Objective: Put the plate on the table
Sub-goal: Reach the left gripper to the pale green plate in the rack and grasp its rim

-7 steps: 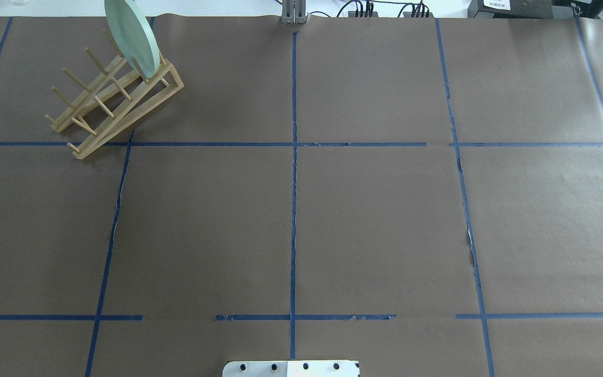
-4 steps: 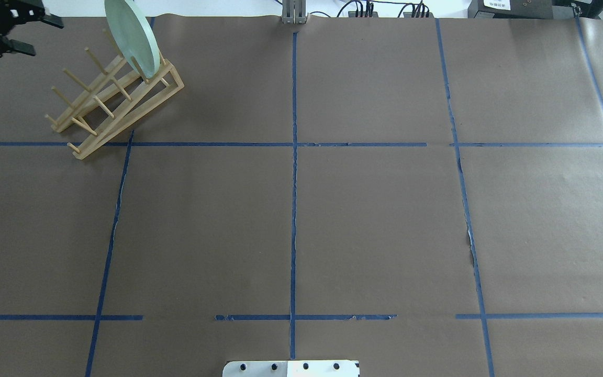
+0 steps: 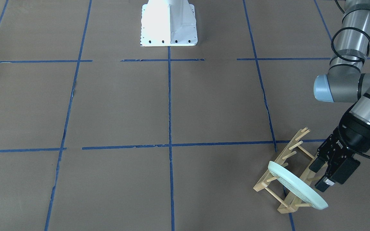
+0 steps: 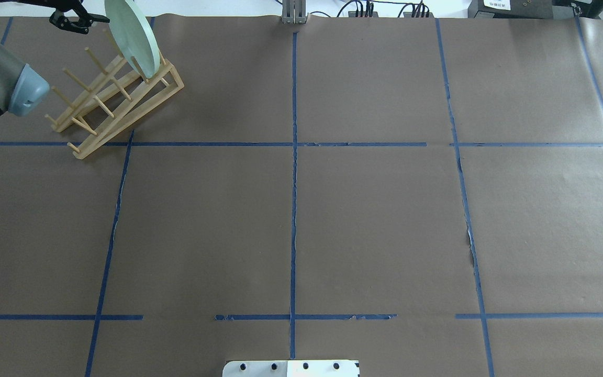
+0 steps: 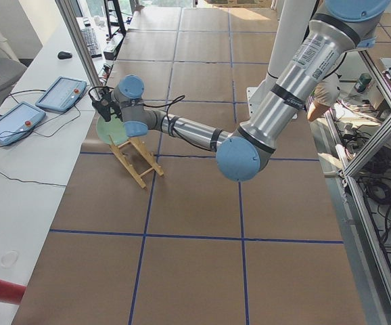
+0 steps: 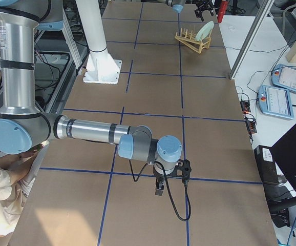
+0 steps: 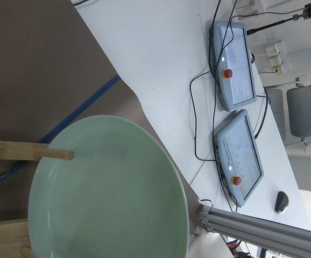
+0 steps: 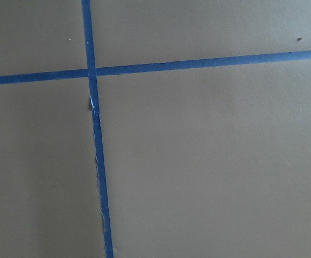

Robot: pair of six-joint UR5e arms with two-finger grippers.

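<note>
Because the mint-green plate [image 3: 295, 186] looks rigid, slick and chippable, I'd pinch its upper rim, left hand [image 3: 318, 177] spread wide.

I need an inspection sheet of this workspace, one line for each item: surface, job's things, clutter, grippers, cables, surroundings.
Surface: table covered in brown paper with blue tape squares; small tears beside some tape lines.
Job's things: plate stands on edge in the wooden rack, not yet on the table.
Clutter: nothing seen.
Grippers: left gripper open, fingers near the plate's rim, contact unclear; right gripper low over bare paper, open.
Cables: black cable loops along the left arm; plugs at the table's far edge.
Surroundings: two pendants on a white bench; white base; a person beside the robot.
</note>
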